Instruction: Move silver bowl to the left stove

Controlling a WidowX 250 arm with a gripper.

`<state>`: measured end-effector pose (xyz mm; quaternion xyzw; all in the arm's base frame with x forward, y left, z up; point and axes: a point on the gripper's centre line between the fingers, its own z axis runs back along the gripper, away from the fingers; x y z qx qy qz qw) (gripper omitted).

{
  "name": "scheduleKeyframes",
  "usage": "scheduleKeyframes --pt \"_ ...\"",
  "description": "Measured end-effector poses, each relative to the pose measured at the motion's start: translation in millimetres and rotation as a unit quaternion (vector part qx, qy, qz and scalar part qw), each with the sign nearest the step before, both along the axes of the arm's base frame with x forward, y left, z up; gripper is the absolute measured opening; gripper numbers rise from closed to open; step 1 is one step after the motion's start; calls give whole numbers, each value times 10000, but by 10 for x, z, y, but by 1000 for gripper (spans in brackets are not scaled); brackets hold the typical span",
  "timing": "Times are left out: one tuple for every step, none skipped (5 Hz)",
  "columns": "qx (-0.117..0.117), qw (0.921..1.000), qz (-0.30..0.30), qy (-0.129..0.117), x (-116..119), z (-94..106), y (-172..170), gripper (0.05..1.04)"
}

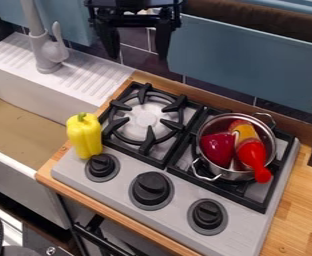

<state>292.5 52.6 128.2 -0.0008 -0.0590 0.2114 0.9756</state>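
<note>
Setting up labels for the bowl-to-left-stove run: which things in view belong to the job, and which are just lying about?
Job:
- silver bowl, on right burner
- left burner, target
- end effector

Lying about:
- yellow pepper
- red item and red-and-orange item, in the bowl, not named in the task
- faucet
</note>
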Motion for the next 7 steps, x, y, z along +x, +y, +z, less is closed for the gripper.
scheduleKeyframes --pt "-34 9999 -13 150 -23 -105 -16 999" --pt "-43 9996 -264 1 24 -231 -145 999" --pt "-195 9985 -474 -173 113 -398 -268 999" --pt "-149 9976 -661 -152 193 -569 -386 999" --pt "-45 9948 -1010 -75 238 -739 -497 999" --pt "-63 9927 -1199 -85 270 -830 -584 999" --pt "-109 9901 -1403 17 261 -930 -681 999"
